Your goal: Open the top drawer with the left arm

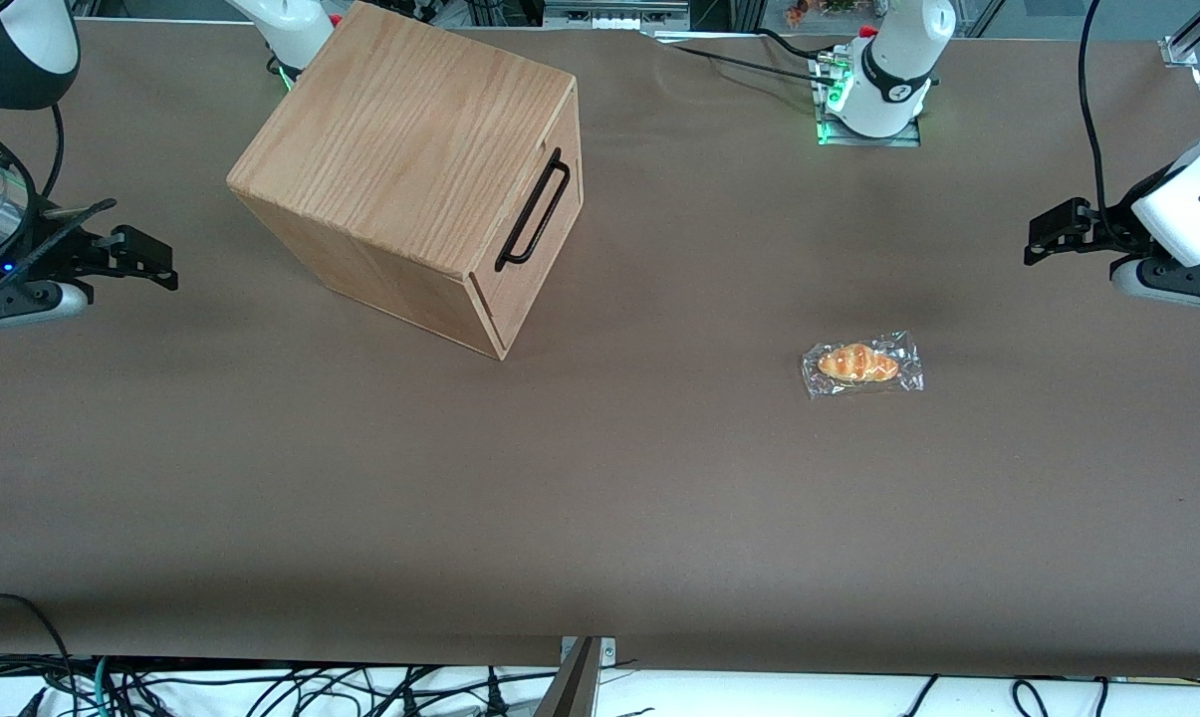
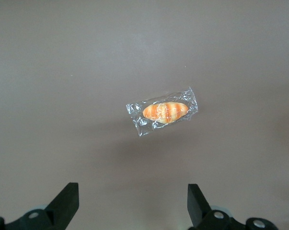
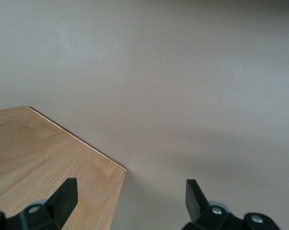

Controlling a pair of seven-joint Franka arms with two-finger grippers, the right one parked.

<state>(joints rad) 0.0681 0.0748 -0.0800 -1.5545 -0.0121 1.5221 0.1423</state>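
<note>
The wooden box point(image 1: 410, 169) sits on the brown table point(image 1: 600, 498) toward the parked arm's end, turned at a slant, and its top drawer point(image 1: 540, 214) is shut, with the thin black bar handle point(image 1: 533, 211) on its front. The left arm point(image 1: 1192, 214) hangs in the air at the working arm's end of the table, well apart from the box. Its gripper point(image 2: 133, 203) has its fingers spread wide and holds nothing. I think the first step is only starting: the arm has to travel across to the drawer front. To do it well, the gripper should turn to face the slanted front, put one finger on each side of the thin bar, squeeze, and then pull straight out along the way the drawer slides, not sideways, or the box may twist. A small wrapped bread roll point(image 1: 861, 364) lies on the table between the gripper and the box, nearer the front camera, so the arm should stay above it.
</note>
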